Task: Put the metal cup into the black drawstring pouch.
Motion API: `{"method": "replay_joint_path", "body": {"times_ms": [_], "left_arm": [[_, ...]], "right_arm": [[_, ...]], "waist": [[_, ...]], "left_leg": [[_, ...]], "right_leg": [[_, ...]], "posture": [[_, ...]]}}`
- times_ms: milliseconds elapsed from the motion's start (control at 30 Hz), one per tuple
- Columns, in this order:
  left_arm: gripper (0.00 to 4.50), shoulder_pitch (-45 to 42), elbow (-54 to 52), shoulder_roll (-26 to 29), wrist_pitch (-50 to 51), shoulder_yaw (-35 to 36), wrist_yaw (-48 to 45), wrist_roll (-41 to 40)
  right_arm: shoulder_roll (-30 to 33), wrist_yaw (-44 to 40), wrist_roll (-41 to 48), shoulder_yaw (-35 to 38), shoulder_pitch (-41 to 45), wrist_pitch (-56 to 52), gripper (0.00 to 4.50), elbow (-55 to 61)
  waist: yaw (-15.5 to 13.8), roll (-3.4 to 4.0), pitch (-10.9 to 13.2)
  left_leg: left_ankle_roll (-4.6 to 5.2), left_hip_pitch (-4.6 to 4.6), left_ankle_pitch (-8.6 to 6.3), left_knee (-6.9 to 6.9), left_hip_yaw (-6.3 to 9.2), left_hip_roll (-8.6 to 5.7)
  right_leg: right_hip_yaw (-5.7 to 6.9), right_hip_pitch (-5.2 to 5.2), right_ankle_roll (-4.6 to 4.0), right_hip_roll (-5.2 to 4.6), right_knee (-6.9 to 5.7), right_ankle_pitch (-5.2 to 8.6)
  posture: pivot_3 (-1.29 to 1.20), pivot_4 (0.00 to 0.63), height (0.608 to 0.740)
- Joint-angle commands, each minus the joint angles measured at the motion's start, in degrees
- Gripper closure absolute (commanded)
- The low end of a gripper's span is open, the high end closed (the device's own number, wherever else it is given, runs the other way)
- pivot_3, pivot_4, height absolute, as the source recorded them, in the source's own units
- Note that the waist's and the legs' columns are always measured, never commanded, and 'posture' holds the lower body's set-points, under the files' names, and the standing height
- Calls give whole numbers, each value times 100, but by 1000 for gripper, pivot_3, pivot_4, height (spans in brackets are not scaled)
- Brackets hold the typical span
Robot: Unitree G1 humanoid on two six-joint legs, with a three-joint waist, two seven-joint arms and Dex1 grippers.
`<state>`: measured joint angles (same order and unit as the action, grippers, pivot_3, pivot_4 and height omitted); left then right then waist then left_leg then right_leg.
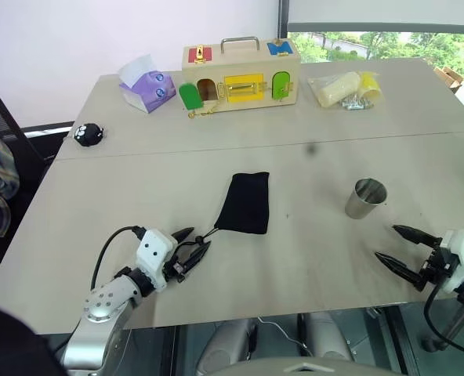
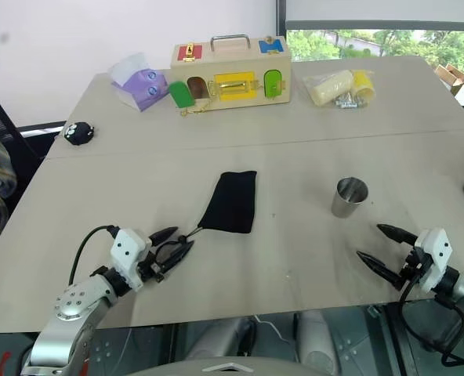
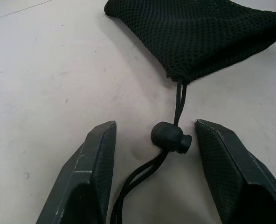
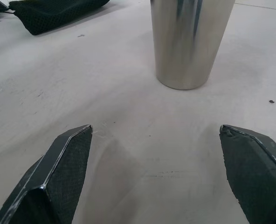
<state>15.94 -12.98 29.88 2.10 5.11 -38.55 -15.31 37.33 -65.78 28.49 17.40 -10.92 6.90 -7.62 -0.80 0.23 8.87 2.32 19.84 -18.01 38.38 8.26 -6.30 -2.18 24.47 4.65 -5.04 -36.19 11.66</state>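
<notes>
I see L gripper (image 1: 194,247) jaws apart, straddling pouch cord toggle (image 3: 168,136); black drawstring pouch (image 1: 245,203) at its 1 o'clock. R gripper (image 1: 399,249) jaws apart, empty; metal cup (image 1: 365,198) upright at its 11.

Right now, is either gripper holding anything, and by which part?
Nothing is held. The left gripper stands open around the black drawstring pouch's cord stopper without closing; the right gripper is open, short of the metal cup.

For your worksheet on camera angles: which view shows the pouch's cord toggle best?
The left wrist view: the toggle lies large between the open left gripper fingers, cords running to the pouch. Both eye views show it only as a speck; the right wrist view shows just the pouch.
</notes>
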Motion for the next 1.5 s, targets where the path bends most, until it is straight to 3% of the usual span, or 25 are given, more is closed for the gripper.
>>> {"method": "replay_joint_path", "body": {"times_ms": [33, 600, 900, 1133, 1500], "left_arm": [[1771, 137, -104, 44, 0, 71, 13, 59], [1771, 80, -156, 189, -345, -155, -234, 301], [1771, -875, 272, 396, -807, -721, -595, 839], [1771, -1939, 1224, 295, -1113, -1062, -750, 1080], [1771, -2481, 1529, 102, -927, -997, -1323, 400]], "right_arm": [[32, -59, 45, 110, 9, 79, 90, 46], [-106, -37, 81, -56, -281, -29, 90, 526], [-555, 518, 0, -622, -830, -319, 90, 2021], [-843, 1103, -123, -1048, -974, -553, 90, 2794], [-857, 1578, -149, -1150, -1121, -734, 90, 3232]], "waist": [[1, 0, 0], [-4, 0, 0], [-15, -1, 1], [-8, -3, 1], [-4, -9, 2]], "left_leg": [[0, 0, 0, 0, 0, 0], [0, 0, -1, 0, 0, 0], [0, 2, 0, 1, 2, -1], [-2, 2, 0, 1, 4, -1], [-2, 7, 0, 2, 6, -3]], "right_leg": [[0, 0, 0, 0, 0, 0], [0, 0, 0, 0, 0, 0], [3, 0, 0, -1, 0, 0], [5, 2, 0, 2, -1, -1], [5, 10, 1, 5, -1, -1]], "posture": [[0, 150, 710], [0, 150, 710], [0, 150, 710], [0, 150, 710], [0, 150, 710]]}}
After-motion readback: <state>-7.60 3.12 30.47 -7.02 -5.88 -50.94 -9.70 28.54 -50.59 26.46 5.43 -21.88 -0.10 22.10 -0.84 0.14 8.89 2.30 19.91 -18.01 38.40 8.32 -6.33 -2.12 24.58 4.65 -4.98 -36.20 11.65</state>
